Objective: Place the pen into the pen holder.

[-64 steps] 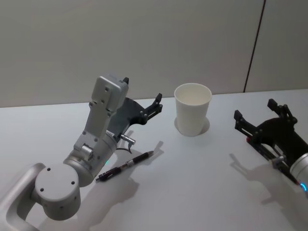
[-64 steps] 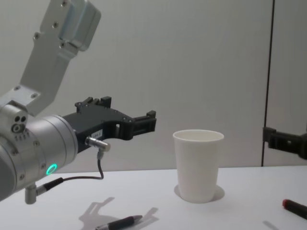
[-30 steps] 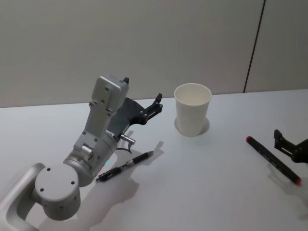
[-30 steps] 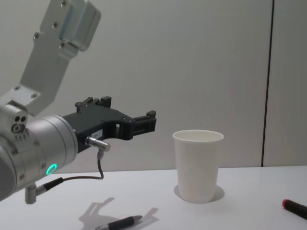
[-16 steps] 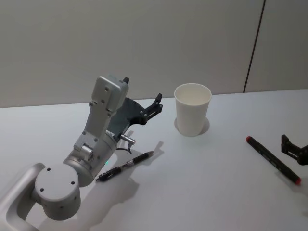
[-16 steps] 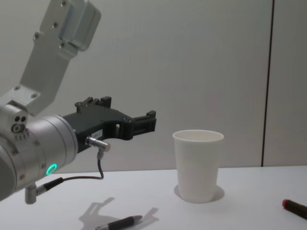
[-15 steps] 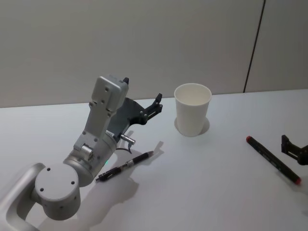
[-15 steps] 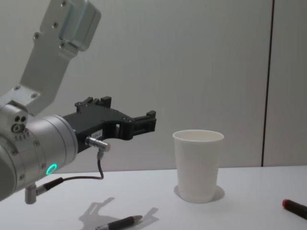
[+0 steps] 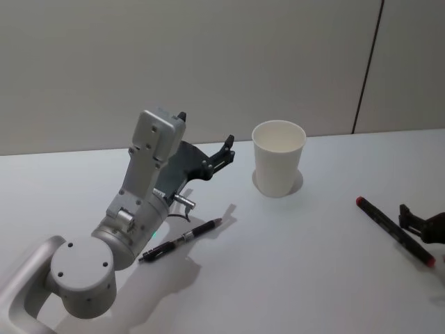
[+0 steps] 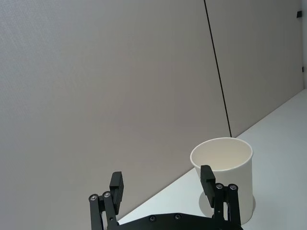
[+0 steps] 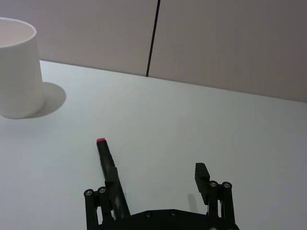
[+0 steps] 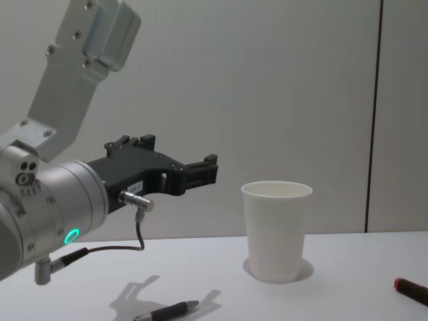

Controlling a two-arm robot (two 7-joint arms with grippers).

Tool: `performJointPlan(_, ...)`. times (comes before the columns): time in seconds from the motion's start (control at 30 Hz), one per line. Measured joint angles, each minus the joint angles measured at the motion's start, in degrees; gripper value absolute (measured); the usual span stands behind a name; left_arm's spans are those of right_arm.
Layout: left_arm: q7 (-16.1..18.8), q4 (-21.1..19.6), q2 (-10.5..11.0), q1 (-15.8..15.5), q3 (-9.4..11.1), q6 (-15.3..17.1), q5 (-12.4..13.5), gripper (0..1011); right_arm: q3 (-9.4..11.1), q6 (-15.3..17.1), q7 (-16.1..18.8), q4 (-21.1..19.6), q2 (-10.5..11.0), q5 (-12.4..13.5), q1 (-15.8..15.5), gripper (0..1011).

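1. On the white table (image 9: 292,278), the paper cup pen holder (image 9: 278,167) is standing upright with its mouth open.
2. Left of the cup, the left gripper (image 10: 162,182) is hovering above the table, pointing toward the cup with its fingers spread apart and gripping nothing.
3. Left of the cup and nearer the robot, a black pen (image 9: 182,240) is lying flat beneath that arm.
4. Well to the right of the cup, a red-tipped black marker (image 9: 379,216) is lying flat. The right gripper (image 11: 156,175) is hanging low just beside it, its fingers parted and empty, with one finger next to the barrel.
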Motion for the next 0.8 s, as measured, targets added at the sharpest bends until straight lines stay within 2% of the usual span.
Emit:
performJointPlan(0.43, 0.00, 0.00, 0.00, 0.00, 0.00, 0.00, 0.00, 1001, -1.31, 3.37, 2.64, 3.70, -2.28, -1.92, 2.70, 1001)
performJointPlan(0.8, 0.00, 0.00, 0.00, 0.00, 0.00, 0.00, 0.00, 1001, -2.27, 3.23, 5.54, 5.97, -3.21, -4.34, 3.88, 1001)
